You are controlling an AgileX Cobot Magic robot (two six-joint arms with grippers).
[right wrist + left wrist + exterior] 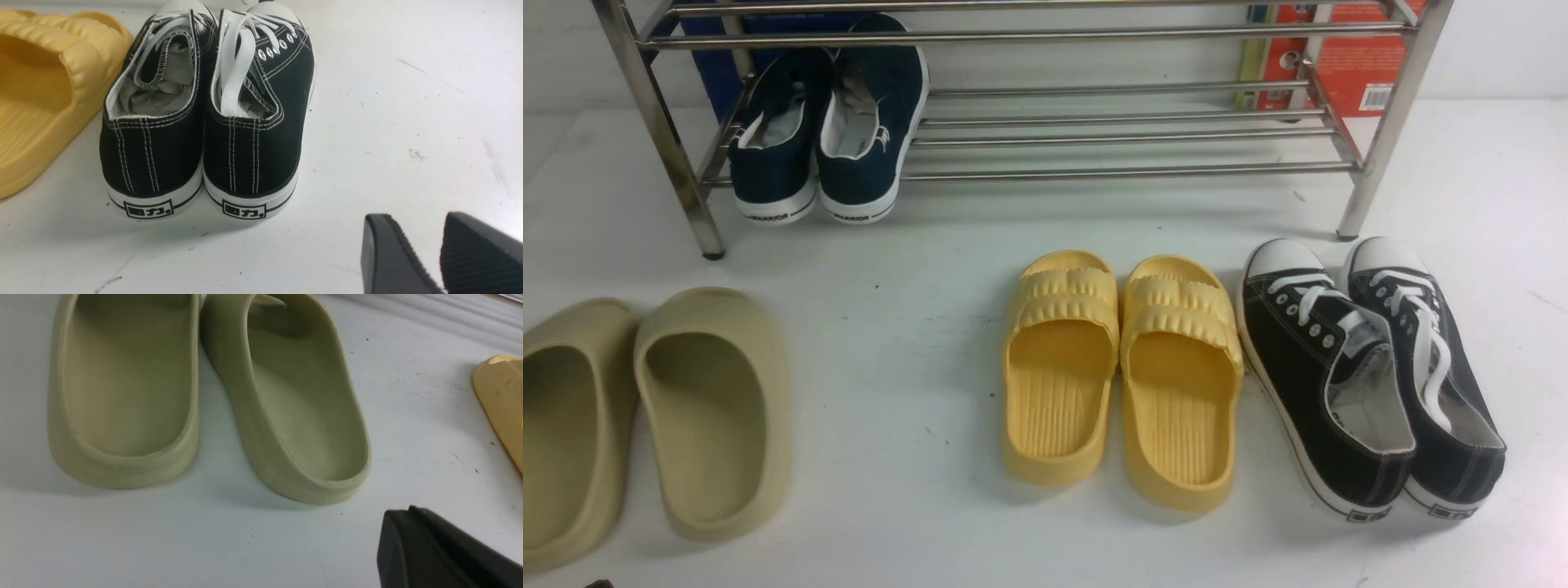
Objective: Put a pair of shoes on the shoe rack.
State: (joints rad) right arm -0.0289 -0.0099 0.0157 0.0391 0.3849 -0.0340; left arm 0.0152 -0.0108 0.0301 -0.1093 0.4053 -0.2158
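The pair of shoes, navy canvas with white rubber soles, sits on the lowest rods of the shiny steel shoe rack, at its left end, toes hidden behind an upper rod. In front of the rack lie smooth beige foam slides, ribbed yellow slides and black lace-up sneakers. The right gripper shows two ridged pads slightly apart, holding nothing; the left gripper is fully closed, holding nothing.

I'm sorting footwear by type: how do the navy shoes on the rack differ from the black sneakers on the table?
The navy shoes have no laces; the black sneakers have white laces and white toe caps. The navy shoes sit on the rack's bottom rods at its left end; the black sneakers stand on the table, right of the yellow slides. Both pairs have white soles and heels facing the camera.
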